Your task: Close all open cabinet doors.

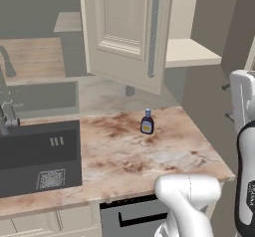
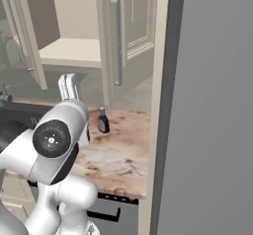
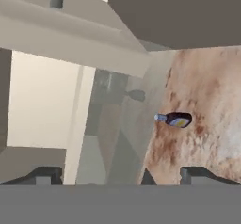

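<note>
Light was flat and even, moderately bright, no obvious source. Soft shadow fell on the wall behind the open door point(image 1: 130, 29), and a faint one sat beside the bottle point(image 1: 147, 122) on the counter point(image 1: 149, 156). No glare, no edge distortion. All views were low-res and soft; the hand view was dimmer, with the door's underside in shade.

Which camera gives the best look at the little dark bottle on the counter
The left base view: the bottle stands upright in the open. The right base view shows it beside the robot's arm. The hand view shows it sideways.
</note>
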